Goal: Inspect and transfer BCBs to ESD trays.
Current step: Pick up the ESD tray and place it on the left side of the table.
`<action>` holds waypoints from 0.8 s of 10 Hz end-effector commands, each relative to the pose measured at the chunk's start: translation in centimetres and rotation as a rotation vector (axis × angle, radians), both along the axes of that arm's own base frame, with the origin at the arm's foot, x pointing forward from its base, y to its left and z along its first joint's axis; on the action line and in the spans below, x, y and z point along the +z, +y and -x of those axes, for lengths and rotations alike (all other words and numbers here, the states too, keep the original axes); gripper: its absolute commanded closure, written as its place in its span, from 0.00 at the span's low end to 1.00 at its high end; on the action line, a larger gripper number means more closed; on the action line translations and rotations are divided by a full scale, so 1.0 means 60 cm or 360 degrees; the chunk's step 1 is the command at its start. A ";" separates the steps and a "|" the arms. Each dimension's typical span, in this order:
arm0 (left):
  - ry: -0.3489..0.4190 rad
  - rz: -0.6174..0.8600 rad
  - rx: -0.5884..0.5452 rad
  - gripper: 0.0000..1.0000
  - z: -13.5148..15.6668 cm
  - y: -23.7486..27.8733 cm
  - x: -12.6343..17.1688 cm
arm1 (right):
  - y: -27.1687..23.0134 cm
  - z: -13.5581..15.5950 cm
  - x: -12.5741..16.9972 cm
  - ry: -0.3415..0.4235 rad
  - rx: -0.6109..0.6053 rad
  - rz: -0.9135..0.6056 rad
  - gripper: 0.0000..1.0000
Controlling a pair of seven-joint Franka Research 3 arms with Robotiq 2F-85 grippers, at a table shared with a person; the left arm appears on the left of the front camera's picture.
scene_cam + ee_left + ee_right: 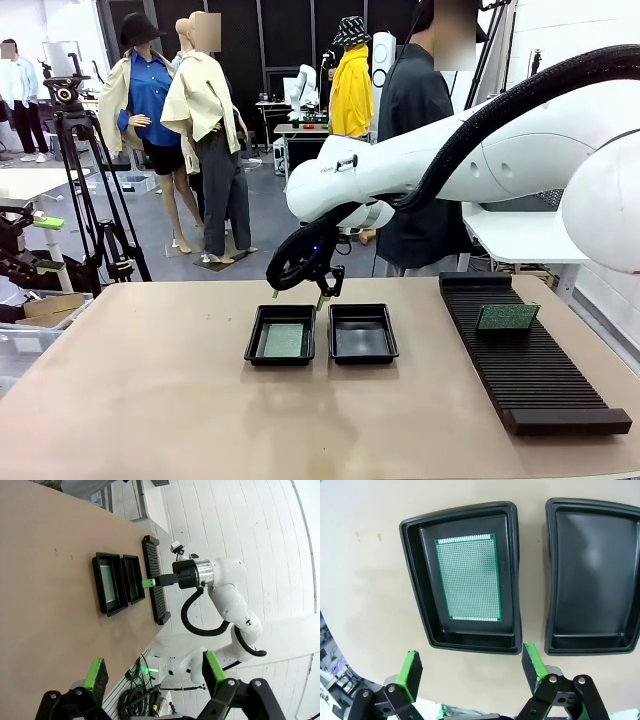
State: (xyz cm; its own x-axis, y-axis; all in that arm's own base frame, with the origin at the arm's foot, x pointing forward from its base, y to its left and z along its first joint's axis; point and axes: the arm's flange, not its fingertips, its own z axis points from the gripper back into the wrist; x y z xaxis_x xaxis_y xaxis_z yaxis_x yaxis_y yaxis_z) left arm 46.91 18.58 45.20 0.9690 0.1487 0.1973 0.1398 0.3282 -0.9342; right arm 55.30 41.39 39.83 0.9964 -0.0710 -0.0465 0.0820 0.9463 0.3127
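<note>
1. Two trays are sitting side by side on the table [150,400]. The left tray [252,345] is holding one board [283,340] lying flat, and the right tray [392,345] is showing a bare floor.
2. A second board [507,317] is resting on the one rack [540,390], seemingly tilted.
3. The right gripper [298,295] is hovering over the trays, fingers spread, gripping nothing.
4. The left gripper [155,672] is hanging well apart from the trays, fingers also spread, holding nothing.

No legible text (arm marking [326,170] too small)
</note>
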 end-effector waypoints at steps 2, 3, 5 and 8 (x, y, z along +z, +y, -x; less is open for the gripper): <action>0.0009 -0.0009 0.0015 0.00 0.000 0.001 0.004 | -0.001 0.000 0.004 -0.0007 -0.0003 -0.0009 0.00; 0.0009 -0.0009 0.0015 0.00 0.000 0.001 0.004 | 0.000 0.000 0.000 0.0000 0.0000 0.0000 0.00; 0.0009 -0.0009 0.0015 0.00 0.000 0.001 0.004 | -0.074 0.006 0.040 -0.0015 -0.0020 -0.0200 0.00; 0.0009 -0.0009 0.0015 0.00 0.000 0.001 0.004 | -0.196 0.035 0.082 -0.0014 0.0088 -0.0477 0.00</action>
State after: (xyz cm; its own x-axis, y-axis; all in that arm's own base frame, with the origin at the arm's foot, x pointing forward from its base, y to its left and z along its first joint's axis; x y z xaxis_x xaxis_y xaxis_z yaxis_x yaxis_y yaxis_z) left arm 46.90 18.60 45.19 0.9690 0.1491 0.1971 0.1396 0.3282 -0.9342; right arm 55.77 33.01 45.54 0.9982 -0.0477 -0.0374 0.0603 0.8472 0.5278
